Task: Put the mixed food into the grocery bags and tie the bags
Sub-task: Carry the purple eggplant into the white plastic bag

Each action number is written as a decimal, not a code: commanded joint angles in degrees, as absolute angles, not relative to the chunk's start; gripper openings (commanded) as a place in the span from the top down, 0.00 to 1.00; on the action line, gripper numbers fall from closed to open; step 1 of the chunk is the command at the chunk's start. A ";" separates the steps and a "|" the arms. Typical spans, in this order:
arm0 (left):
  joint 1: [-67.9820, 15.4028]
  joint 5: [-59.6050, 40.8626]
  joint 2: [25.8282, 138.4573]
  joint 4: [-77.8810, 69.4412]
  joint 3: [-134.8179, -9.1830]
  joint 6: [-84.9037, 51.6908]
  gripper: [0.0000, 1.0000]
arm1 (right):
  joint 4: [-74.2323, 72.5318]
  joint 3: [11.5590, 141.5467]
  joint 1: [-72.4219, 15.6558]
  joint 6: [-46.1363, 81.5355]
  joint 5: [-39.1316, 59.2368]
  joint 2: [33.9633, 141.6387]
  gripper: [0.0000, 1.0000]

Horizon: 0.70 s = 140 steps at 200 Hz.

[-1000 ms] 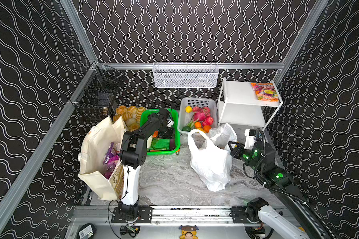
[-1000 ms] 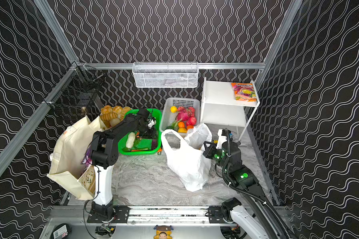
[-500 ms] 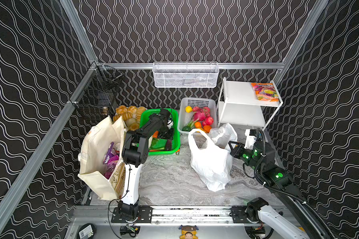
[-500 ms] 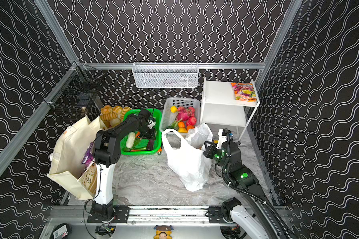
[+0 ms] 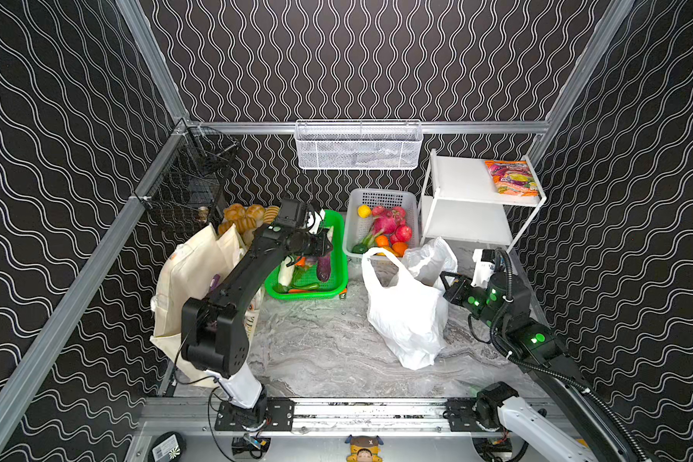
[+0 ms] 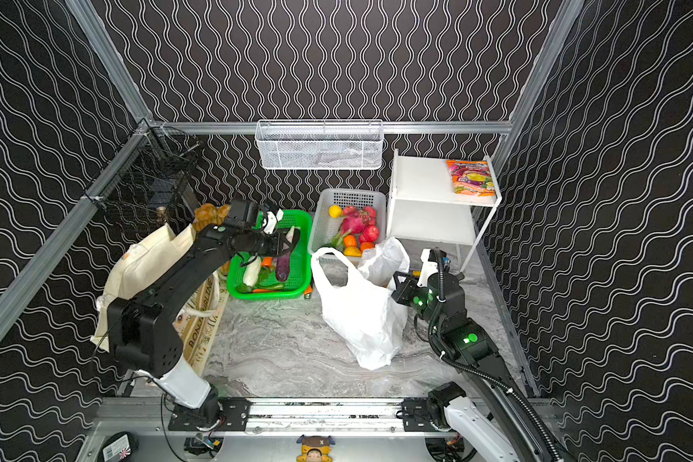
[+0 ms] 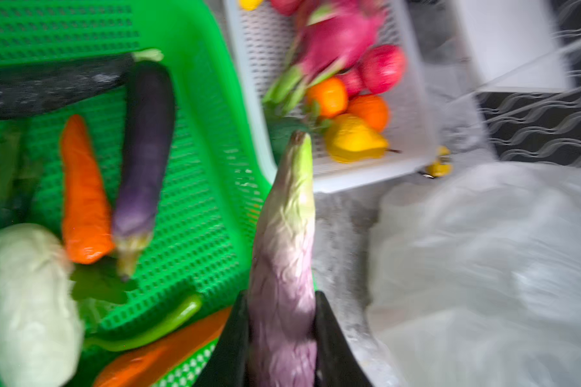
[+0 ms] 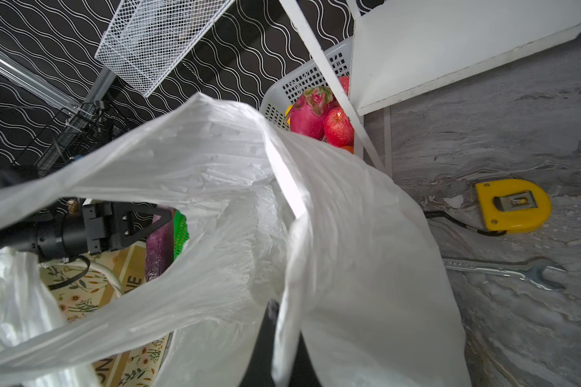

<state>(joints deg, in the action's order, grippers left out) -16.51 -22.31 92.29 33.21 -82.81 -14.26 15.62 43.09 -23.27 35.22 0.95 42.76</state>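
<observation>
A pale purple eggplant [image 7: 284, 254] is clamped between the left gripper's [image 7: 281, 298] narrowed jaws. Its long axis runs straight out from the claw, green stem tip farthest. In both top views it hangs left of centre over the green basket [image 5: 341, 248]. The right wrist view and both top views show the right gripper [image 8: 274, 321] pinched onto the white plastic bag [image 8: 349, 234]. The left arm rises from the lower-left rail, forearm reaching toward centre.

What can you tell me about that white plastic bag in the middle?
The white plastic bag is thin, crinkly and slightly see-through. It stands slumped on the marble table, mouth open, in front of the white fruit basket. One loop handle stands up; the right gripper is shut on the opposite rim.
</observation>
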 commanded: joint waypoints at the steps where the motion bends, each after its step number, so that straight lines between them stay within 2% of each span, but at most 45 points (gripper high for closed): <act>1: -16.59 -32.78 87.45 23.49 -77.34 -20.63 0.92 | 12.34 42.89 -23.28 36.44 2.17 43.17 1.00; 23: -17.62 -42.10 82.95 14.71 -70.59 -25.22 0.92 | 11.56 42.89 -23.29 36.67 2.60 43.71 1.00; 36: -19.12 -47.54 82.52 16.39 -70.63 -21.23 0.91 | 11.68 42.98 -23.29 36.82 2.88 43.84 1.00; 80: -25.17 -54.34 81.68 17.68 -69.49 -11.22 0.94 | 11.34 42.98 -23.29 38.13 4.21 44.87 1.00; 118: -28.85 -59.21 83.32 33.07 -72.73 2.68 0.94 | 12.03 43.96 -23.29 39.76 4.64 46.26 1.00; 140: -34.68 -55.33 83.23 41.62 -72.89 14.20 0.96 | 10.31 43.51 -23.29 40.52 5.43 46.10 1.00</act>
